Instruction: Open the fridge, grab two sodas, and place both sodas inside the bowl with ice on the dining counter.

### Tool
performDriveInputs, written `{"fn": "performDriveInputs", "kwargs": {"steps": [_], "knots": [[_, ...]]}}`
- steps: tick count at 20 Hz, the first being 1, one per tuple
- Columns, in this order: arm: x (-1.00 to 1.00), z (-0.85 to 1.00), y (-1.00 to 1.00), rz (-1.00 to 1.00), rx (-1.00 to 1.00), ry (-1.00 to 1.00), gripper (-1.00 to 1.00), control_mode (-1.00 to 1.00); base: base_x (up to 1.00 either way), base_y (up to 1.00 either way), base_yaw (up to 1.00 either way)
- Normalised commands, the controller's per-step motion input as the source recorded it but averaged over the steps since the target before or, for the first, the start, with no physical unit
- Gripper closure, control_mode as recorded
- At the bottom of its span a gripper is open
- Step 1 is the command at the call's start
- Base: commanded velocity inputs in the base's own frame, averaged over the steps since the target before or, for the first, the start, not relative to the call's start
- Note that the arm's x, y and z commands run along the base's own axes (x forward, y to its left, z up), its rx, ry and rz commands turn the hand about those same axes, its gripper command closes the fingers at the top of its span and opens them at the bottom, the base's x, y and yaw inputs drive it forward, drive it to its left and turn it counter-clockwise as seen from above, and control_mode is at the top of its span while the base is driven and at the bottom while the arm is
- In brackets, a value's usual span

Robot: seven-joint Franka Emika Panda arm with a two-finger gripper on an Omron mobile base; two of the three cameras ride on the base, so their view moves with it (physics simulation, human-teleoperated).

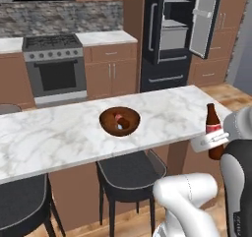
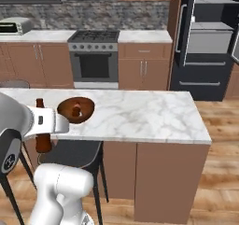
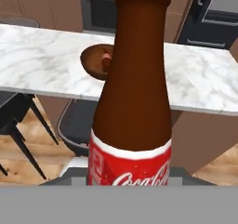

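Soda in transit, second of two.
Bowl with ice [image 1: 119, 121] sits mid dining counter [image 1: 59, 137], one soda [image 1: 118, 119] already lying inside; right of it, gripper [image 1: 212, 141] pinches the second soda [image 1: 213, 128] upright at its red label, probably for carrying over the rim. Label reads "Coca-Cola". Fridge [image 1: 170, 34] behind stands open.

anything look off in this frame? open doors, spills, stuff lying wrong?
Fridge right door is left swung open across the kitchen. One soda lies tipped inside the bowl on the dining counter; expected there. Second soda is upright in the pincer. No spills visible.
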Motion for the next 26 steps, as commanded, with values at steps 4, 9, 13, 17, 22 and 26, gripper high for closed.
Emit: {"fn": "performDriveInputs", "kwargs": {"steps": [4, 9, 13, 17, 22, 26], "knots": [[0.0, 0.0, 0.0, 0.0, 0.0, 0.0, 1.0, 1.0, 0.72, 0.72, -0.19], [0.2, 0.0, 0.04, 0.0, 0.0, 0.02, 1.0, -1.0, 0.71, 0.3, -0.03], [1.0, 0.0, 0.14, 0.0, 0.0, 0.14, 1.0, -1.0, 0.0, 0.0, 0.0], [1.0, -0.04, 0.35, 0.0, -0.04, 0.21, 1.0, -1.0, 0.0, 0.0, 0.0], [1.0, -0.24, 0.16, 0.09, -0.04, 0.25, 1.0, -1.0, 0.0, 0.0, 0.0], [1.0, -0.3, 0.16, 0.18, -0.09, 0.3, 1.0, -1.0, 0.0, 0.0, 0.0]]}}
